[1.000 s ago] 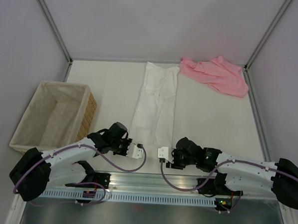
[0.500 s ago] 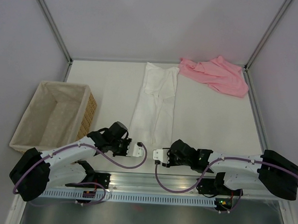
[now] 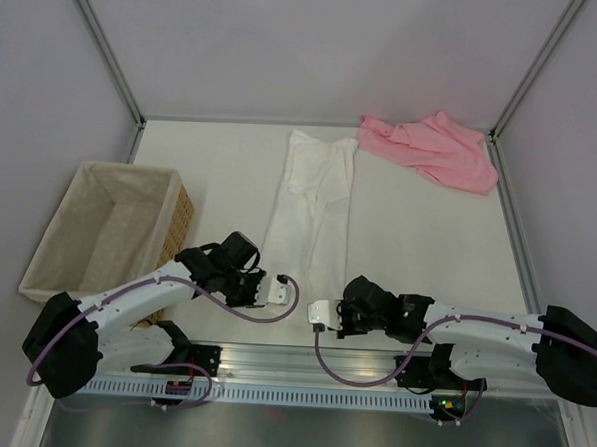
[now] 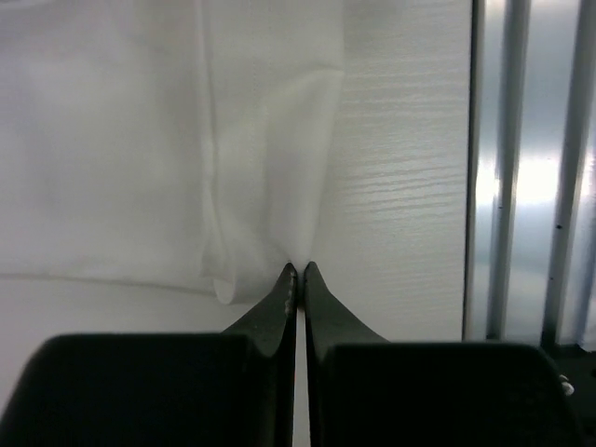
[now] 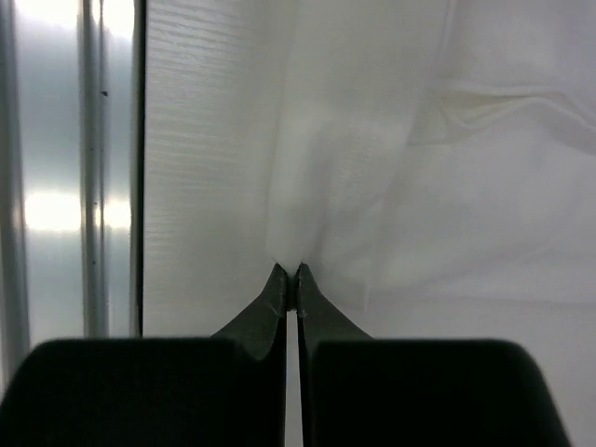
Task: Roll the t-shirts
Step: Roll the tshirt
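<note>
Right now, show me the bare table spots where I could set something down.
Bare table lies between the basket and the white t-shirt; a wider patch sits right of that tee, nearer than the pink t-shirt. Crowded: the near edge, where the left claw and right claw each pinch the white tee's hem.

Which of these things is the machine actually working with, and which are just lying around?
In the job: white t-shirt, its near hem pinched by the left hand and right hand.
Just lying about: pink t-shirt, crumpled at the far corner; wicker basket, off to the left.
</note>
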Robot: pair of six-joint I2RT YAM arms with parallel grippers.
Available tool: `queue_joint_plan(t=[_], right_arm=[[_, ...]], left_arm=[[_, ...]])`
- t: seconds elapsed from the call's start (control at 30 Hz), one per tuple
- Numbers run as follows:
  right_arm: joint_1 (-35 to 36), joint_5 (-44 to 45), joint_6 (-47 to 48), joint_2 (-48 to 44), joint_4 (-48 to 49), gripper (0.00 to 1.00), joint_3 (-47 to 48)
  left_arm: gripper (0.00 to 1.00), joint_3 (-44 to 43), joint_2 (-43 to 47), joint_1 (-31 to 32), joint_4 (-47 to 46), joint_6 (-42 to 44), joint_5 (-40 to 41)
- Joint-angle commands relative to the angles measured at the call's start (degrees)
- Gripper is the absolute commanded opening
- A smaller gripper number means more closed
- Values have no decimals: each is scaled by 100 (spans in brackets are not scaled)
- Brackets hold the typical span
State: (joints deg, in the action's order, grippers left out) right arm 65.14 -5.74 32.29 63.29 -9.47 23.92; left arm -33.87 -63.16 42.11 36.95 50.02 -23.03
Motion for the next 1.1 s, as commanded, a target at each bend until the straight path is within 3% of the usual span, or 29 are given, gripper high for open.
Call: queue_joint_plan(t=[0.0,0.17,0.33,0.5,1.07], right_arm=[[7,-1101,206,-168,-921,0,603],[-704,-2395,900,-45,-2004,0,1105],[-1469,-3222,1375,508,-2593,0,1536],[-1785,-3320,1289,799,-2419,0,1651],[-2515,-3206,410,1677,-1549,0,1853]], left_arm=[[2,-593,-118,-53,1128,-81,-746],[2,-876,-477,-168,2201,640,-1573],[2,-1112,-1022,-676,2308,711,-1775],[2,-1543,-1961,-1379,2501,983,-1942],[5,-2905,-3966,-2066,2466,861,-1864]])
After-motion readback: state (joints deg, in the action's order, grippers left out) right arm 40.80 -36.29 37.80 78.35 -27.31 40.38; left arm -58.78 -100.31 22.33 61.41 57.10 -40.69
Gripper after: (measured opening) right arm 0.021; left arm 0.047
